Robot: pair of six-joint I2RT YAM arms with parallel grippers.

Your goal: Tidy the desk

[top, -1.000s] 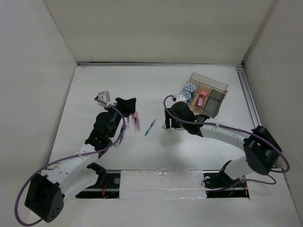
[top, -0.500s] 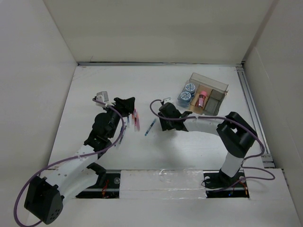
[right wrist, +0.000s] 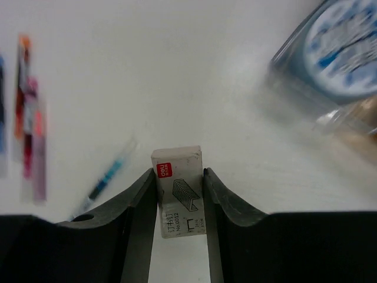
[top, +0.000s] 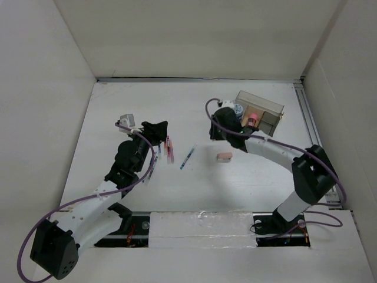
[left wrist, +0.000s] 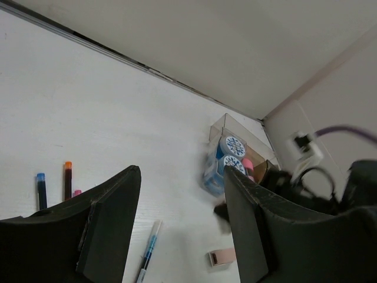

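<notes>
The desk [top: 194, 188] is the wide white tabletop. My right gripper [top: 218, 133] hangs above it just left of the clear organizer box [top: 263, 119]. In the right wrist view the gripper [right wrist: 179, 174] is shut on a small white staple box [right wrist: 178, 194] with a red label, held off the surface. My left gripper [top: 160, 131] is open and empty above a row of pens [top: 169, 148]. In the left wrist view the gripper [left wrist: 181, 175] has its jaws wide apart. A small pinkish box [top: 224, 157] lies on the desk, and also shows in the left wrist view [left wrist: 221, 257].
A blue pen [top: 187, 157] lies alone between the pen row and the pinkish box. The organizer holds blue-and-white tape rolls [top: 237, 109] and a pink item [top: 252, 121]. Pale walls stand round the desk. A silvery strip [top: 200, 221] runs along the near edge.
My right gripper has risen from mid-desk and moved up and right toward the organizer with the staple box. The pinkish box now lies uncovered. The left arm has barely moved.
</notes>
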